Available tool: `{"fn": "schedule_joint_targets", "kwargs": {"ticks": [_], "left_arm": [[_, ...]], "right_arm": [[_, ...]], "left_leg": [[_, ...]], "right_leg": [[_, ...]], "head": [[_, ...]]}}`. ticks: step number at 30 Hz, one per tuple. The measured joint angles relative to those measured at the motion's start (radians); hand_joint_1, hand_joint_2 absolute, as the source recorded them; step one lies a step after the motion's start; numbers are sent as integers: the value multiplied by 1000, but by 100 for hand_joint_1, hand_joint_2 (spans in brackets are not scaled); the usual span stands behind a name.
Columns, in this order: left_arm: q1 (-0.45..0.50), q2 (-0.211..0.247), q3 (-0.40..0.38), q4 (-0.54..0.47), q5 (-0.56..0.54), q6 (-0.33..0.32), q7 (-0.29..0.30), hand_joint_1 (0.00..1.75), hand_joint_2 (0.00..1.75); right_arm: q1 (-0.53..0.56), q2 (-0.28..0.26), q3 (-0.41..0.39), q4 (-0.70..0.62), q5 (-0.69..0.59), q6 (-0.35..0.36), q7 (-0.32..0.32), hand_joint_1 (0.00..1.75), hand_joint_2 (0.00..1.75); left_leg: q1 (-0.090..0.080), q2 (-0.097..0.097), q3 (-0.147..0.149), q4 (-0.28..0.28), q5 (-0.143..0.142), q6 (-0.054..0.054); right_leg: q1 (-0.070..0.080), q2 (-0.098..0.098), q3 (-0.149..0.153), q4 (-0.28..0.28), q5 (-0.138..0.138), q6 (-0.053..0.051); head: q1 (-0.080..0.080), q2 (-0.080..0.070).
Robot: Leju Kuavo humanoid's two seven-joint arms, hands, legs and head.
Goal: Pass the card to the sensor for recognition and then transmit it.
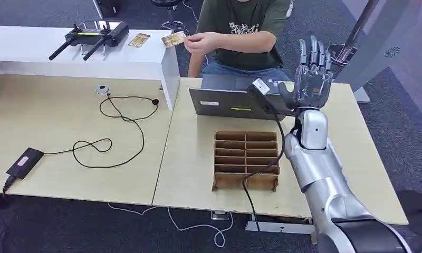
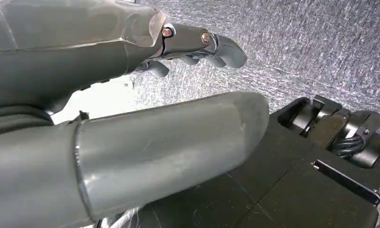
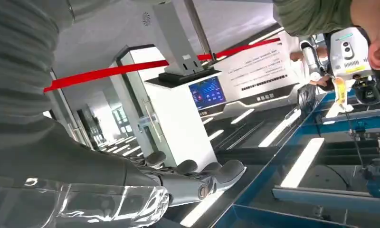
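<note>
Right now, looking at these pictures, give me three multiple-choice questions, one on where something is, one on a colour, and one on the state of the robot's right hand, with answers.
1. Where is the cardboard divider box?
A. on the white shelf
B. on the table in front of the laptop
C. on the floor

2. What colour is the person's shirt?
A. dark green
B. red
C. white

3. How is the right hand?
A. gripping a card
B. resting on the laptop
C. raised, fingers apart, holding nothing

Answers: 1 B, it sits nearer the robot than the laptop. 2 A, the shirt is dark green. 3 C, its fingers point up, spread.

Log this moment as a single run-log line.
right hand: raised, open, holding nothing | left hand: hanging, holding nothing | card: held by person | stage: card not yet received
</note>
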Motion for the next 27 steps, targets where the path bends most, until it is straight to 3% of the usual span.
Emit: {"fn": "schedule_joint_targets", "kwargs": {"ticks": [12, 27], "left_arm": [[0, 1, 0, 0, 2, 2, 8, 0, 0], [2, 11, 8, 0, 14, 21, 8, 0, 0]], "right_arm": [[14, 0, 0, -20, 2, -1, -2, 0, 175], [105, -5, -21, -188, -39, -1, -32, 0, 175]], "left_leg": [[0, 0, 0, 0, 0, 0], [0, 0, 0, 0, 0, 0]], "right_leg": [[0, 0, 0, 0, 0, 0], [0, 0, -1, 0, 0, 0]], "head": [[0, 0], [0, 0]]}}
